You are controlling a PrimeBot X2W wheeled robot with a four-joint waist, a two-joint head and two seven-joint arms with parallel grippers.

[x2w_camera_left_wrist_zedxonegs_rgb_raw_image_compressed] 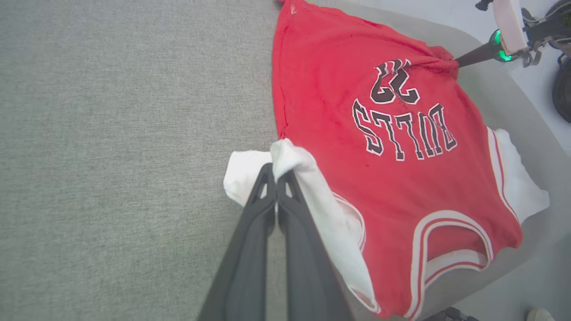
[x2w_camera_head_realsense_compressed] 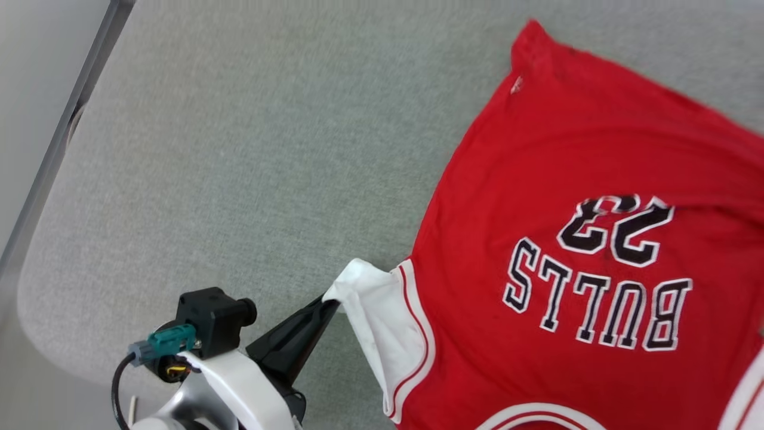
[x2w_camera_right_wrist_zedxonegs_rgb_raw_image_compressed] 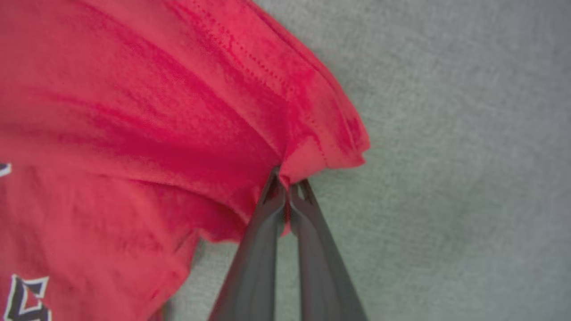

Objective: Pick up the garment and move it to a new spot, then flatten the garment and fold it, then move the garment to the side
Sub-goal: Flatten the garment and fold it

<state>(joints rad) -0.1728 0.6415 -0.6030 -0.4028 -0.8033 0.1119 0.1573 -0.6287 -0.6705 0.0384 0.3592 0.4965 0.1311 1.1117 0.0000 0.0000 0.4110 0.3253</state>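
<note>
The red garment point(x2w_camera_head_realsense_compressed: 567, 179) lies spread, chest up, on the grey counter point(x2w_camera_head_realsense_compressed: 239, 149), toward its right side in the head view, where its lettering point(x2w_camera_head_realsense_compressed: 597, 298) reads upside down. The left gripper point(x2w_camera_head_realsense_compressed: 327, 304) has its fingers pressed together on the outer edge of a white sleeve point(x2w_camera_head_realsense_compressed: 382, 310), and the cloth is drawn out into a small peak at the tips. In the left wrist view the same pinch point(x2w_camera_left_wrist_zedxonegs_rgb_raw_image_compressed: 276, 171) shows the sleeve bunched over the fingertips. The other sleeve point(x2w_camera_left_wrist_zedxonegs_rgb_raw_image_compressed: 522, 187) lies near the counter's rim. The right gripper point(x2w_camera_right_wrist_zedxonegs_rgb_raw_image_compressed: 287, 183) pinches a gathered fold at the garment's red edge, with creases running from the grip across the cloth.
</note>
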